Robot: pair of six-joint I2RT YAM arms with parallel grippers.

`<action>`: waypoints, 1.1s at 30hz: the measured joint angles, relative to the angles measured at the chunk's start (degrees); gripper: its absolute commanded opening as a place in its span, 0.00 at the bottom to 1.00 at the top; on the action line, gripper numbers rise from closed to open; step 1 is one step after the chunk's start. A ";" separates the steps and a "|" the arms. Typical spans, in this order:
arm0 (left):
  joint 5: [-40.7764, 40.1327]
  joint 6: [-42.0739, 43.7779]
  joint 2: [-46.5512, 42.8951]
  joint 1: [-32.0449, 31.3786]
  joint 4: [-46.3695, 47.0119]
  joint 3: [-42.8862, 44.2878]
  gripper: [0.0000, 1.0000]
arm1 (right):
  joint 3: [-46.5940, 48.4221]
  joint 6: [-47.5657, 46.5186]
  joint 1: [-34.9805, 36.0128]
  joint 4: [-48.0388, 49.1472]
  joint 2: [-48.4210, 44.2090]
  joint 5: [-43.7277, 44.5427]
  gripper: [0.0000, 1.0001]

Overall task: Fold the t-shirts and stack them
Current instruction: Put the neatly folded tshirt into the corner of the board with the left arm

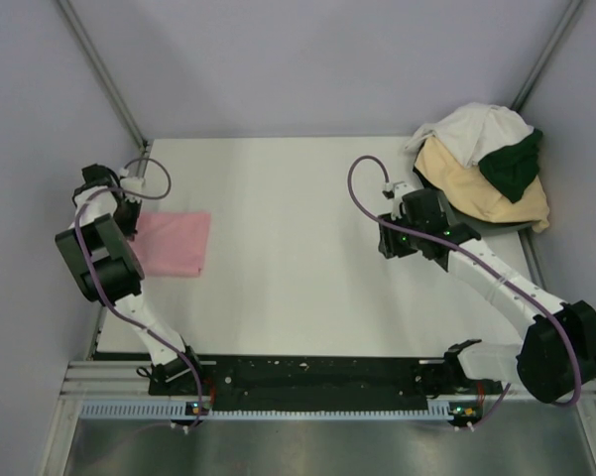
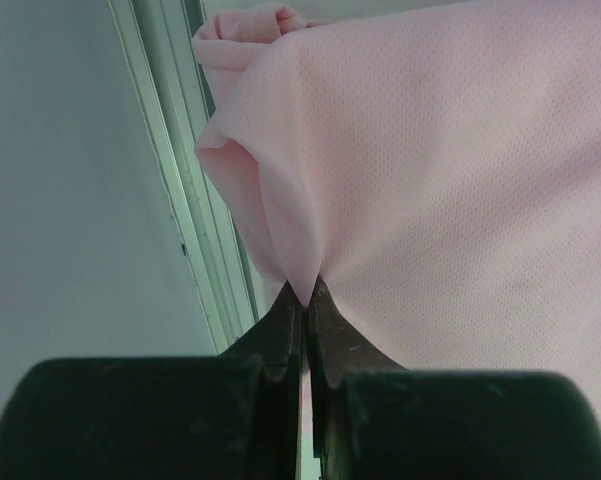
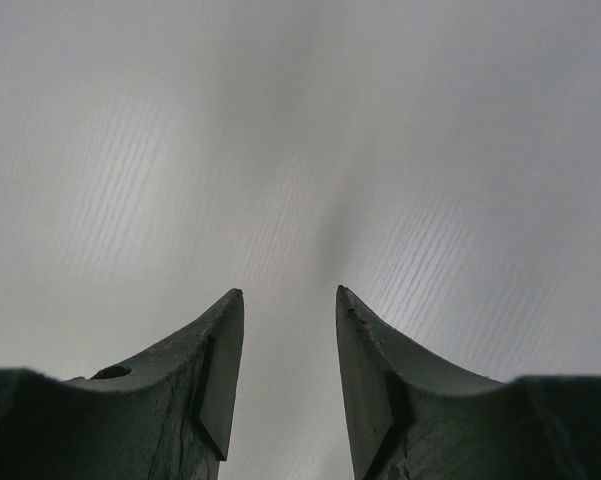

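Note:
The light pink t-shirt (image 1: 172, 244) lies folded at the table's left edge. My left gripper (image 1: 127, 216) is shut on its left edge; in the left wrist view the pink cloth (image 2: 430, 190) is pinched between the closed fingertips (image 2: 305, 293). A heap at the back right holds the white t-shirt (image 1: 473, 129), the dark green t-shirt (image 1: 513, 165) and the pale tan t-shirt (image 1: 481, 188). My right gripper (image 1: 392, 245) is open and empty over bare table, left of the heap; the right wrist view shows only table between its fingers (image 3: 290, 300).
The white table (image 1: 298, 288) is bounded by grey walls left, back and right. A metal rail (image 2: 195, 220) runs along the left edge beside the pink shirt. The arm bases sit on a black rail (image 1: 307, 382) at the near edge.

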 measured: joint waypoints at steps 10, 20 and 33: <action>-5.09 0.35 1.27 -0.04 3.67 1.27 0.40 | 0.02 -0.90 0.00 -0.74 -0.63 0.37 0.43; -10.47 0.74 -7.19 -0.74 9.31 -4.00 0.33 | 0.07 -0.94 0.00 -0.83 -0.87 1.27 0.45; 1.22 0.24 -29.62 -21.33 9.88 -24.09 0.51 | -1.90 -0.26 -1.92 1.40 -2.01 3.72 0.54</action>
